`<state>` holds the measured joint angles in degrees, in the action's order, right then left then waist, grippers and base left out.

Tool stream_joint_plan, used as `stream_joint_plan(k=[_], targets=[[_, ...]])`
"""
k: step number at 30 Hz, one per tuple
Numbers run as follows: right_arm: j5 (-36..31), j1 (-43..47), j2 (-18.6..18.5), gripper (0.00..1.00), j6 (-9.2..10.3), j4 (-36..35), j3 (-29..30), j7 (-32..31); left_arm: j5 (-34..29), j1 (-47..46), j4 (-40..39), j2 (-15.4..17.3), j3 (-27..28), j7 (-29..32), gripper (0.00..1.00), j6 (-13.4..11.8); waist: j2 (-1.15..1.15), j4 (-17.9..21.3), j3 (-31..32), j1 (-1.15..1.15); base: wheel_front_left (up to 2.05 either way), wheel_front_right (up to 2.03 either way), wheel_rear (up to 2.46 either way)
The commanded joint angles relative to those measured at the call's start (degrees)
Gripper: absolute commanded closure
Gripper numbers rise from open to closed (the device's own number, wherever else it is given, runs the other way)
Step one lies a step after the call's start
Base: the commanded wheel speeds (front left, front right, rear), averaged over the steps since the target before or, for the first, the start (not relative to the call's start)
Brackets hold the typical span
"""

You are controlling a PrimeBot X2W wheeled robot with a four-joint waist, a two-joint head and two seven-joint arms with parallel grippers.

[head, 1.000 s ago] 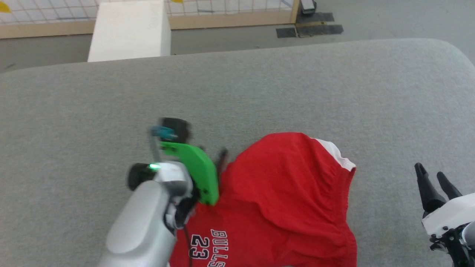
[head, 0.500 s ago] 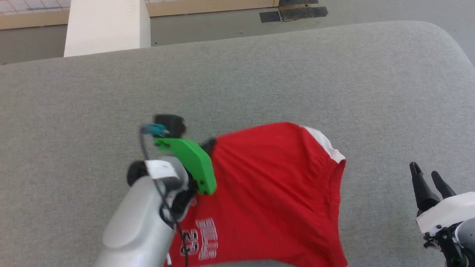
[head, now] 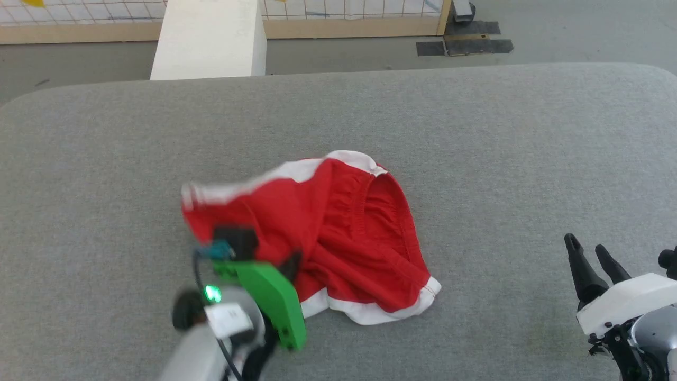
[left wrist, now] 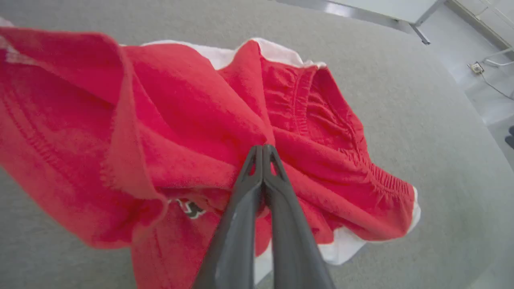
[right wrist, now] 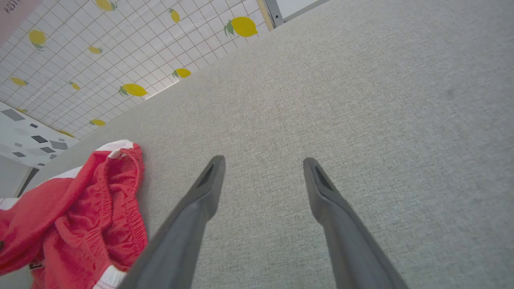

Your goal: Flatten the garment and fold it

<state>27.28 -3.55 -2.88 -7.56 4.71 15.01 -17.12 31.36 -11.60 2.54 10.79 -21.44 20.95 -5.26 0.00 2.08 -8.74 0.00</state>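
Observation:
The garment (head: 338,233), red shorts with white trim, lies bunched in the middle of the grey table (head: 476,132), its elastic waistband opening facing up. My left gripper (head: 293,260) is at its near left side, behind a green bracket. In the left wrist view the left gripper (left wrist: 263,147) is shut, with a fold of the red garment (left wrist: 180,120) gathered at its tips and a scrap of dark-and-white print (left wrist: 189,207) below. My right gripper (head: 587,247) stands open over bare table at the lower right, well clear of the cloth. Its wrist view has the right gripper (right wrist: 263,161) with the garment (right wrist: 80,212) far left.
A white block (head: 211,39) stands on the floor beyond the table's far edge. Behind it is a tiled wall with lemon prints (right wrist: 132,52). Dark tape patches (head: 465,45) lie on the floor. Bare grey table surrounds the cloth on all sides.
My left gripper shut on the garment's left edge and pulled it. The cloth went from lying spread with its number up to a turned-over bunch. The camera shifted. The right gripper stayed open.

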Motion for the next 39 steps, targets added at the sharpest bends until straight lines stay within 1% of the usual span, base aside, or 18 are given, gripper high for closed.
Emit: stream_joint_plan(k=[1, 4, 5, 6, 7, 10, 12, 13, 16, 18, 20, 22, 25, 26, 29, 32, 36, 39], targets=[[0.3, -0.9, 0.0, 0.0, 0.08, 0.2, 0.0, 0.3, 1.3, 2.0, 0.8, -0.6, -0.6, 1.1, 1.0, 0.1, 0.0, -0.5, 0.2, 0.0, 0.0, 0.0, 0.0], [0.3, -0.3, 0.0, 0.0, 0.08, 0.3, 0.2, 0.3, 2.6, 4.4, 2.8, -1.6, -1.2, 2.6, 1.0, -0.8, 0.0, -1.1, 0.5, 0.0, 0.0, 0.0, 0.0], [0.3, -0.1, 0.0, 0.0, 0.08, 0.4, 0.2, 0.3, 3.4, 4.6, 3.1, -2.2, -0.7, 2.4, 0.93, -1.1, 0.0, -1.5, 0.7, 0.0, 0.0, 0.0, 0.0], [0.3, 0.1, 0.0, 0.0, 0.08, 0.4, 0.2, 0.3, 3.5, 4.7, 3.4, -2.3, -0.6, 2.3, 0.52, -1.3, 0.0, -1.8, 0.8, 0.0, 0.0, 0.0, 0.0], [0.3, 0.3, 0.0, 0.0, 0.08, 0.5, 0.1, 0.2, 4.2, 4.6, 3.3, -2.6, -0.1, 2.0, 0.0, -1.4, 0.0, -2.0, 1.0, 0.0, 0.0, 0.0, 0.0], [0.4, 0.6, 0.0, 0.0, 0.08, 0.5, -0.6, 0.1, 7.6, 4.2, 1.4, -4.0, 2.9, -0.1, 0.0, -1.0, 0.0, -2.9, 1.3, 0.0, 0.0, 0.0, 0.0], [0.3, 0.4, 0.0, 0.0, 0.08, 0.3, -1.7, 0.0, 10.2, 3.8, -0.8, -4.6, 6.2, -2.9, 0.0, -0.8, 0.0, -3.4, 1.5, 0.0, 0.0, 0.0, 0.0], [0.0, 0.1, 0.0, 0.0, 0.08, 0.2, -2.5, -0.2, 10.5, 3.5, -2.0, -4.5, 8.4, -5.7, 0.0, -0.9, 0.0, -3.6, 1.5, 0.0, 0.0, 0.0, 0.0], [-0.7, -1.3, 0.0, 0.0, 0.08, 0.0, -5.4, -1.1, 6.5, 3.0, -3.7, -2.0, 13.0, -14.5, 0.0, -1.7, 0.0, -4.3, 1.4, 0.0, 0.0, 0.0, 0.0], [-1.9, -2.9, 0.0, 0.0, 0.08, 0.3, -7.9, -2.5, 1.7, 3.1, -3.5, 0.5, 14.7, -21.8, 0.0, -1.7, 0.0, -5.0, 1.2, 0.0, 0.0, 0.0, 0.0], [-3.5, -4.8, 0.0, 0.0, 0.08, 1.5, -10.0, -4.4, -0.8, 4.0, -2.5, 1.1, 16.0, -27.5, 0.0, -2.4, 0.0, -5.4, 0.8, 0.0, 0.0, 0.0, 0.0], [-7.9, -7.3, 0.0, 0.0, 0.08, 2.9, -12.2, -7.3, -3.1, 5.0, -1.6, 1.3, 16.3, -31.1, 0.0, -3.2, 0.0, -5.9, 0.1, 0.0, 0.0, 0.0, 0.0], [-10.8, -11.6, 0.0, 0.0, 0.08, 5.5, -15.9, -10.9, -4.0, 6.1, -0.7, 0.3, 16.4, -33.3, 0.0, -4.1, 0.0, -6.8, -1.2, 0.0, 0.0, 0.0, 0.0], [-11.9, -13.0, 0.0, 0.0, 0.08, 6.7, -17.8, -12.4, -4.2, 6.2, -0.6, -0.1, 16.4, -33.8, 0.0, -4.2, 0.0, -7.2, -1.8, 0.0, 0.0, 0.0, 0.0], [-12.8, -15.9, 0.0, 0.0, 0.08, 10.0, -22.6, -15.5, -4.0, 6.2, -0.2, -1.2, 16.2, -34.6, 0.0, -3.9, 0.0, -8.4, -3.1, 0.0, 0.0, 0.0, 0.0], [-12.4, -17.8, 0.0, 0.0, 0.08, 12.7, -27.3, -17.3, -3.7, 5.6, 0.2, -1.9, 16.2, -35.0, 0.0, -3.4, 0.0, -9.5, -4.4, 0.0, 0.0, 0.0, 0.0], [-12.6, -19.0, 0.0, 0.0, 0.08, 15.9, -31.5, -18.3, -3.5, 4.8, 0.9, -2.7, 16.1, -35.3, 0.0, -2.8, 0.0, -10.6, -5.4, 0.0, 0.0, 0.0, 0.0], [-11.0, -19.1, 0.0, 0.0, 0.08, 17.4, -34.0, -19.2, -3.1, 4.5, 1.3, -3.1, 16.1, -35.4, 0.0, -2.6, 0.0, -10.9, -5.6, 0.0, 0.0, 0.0, 0.0]])
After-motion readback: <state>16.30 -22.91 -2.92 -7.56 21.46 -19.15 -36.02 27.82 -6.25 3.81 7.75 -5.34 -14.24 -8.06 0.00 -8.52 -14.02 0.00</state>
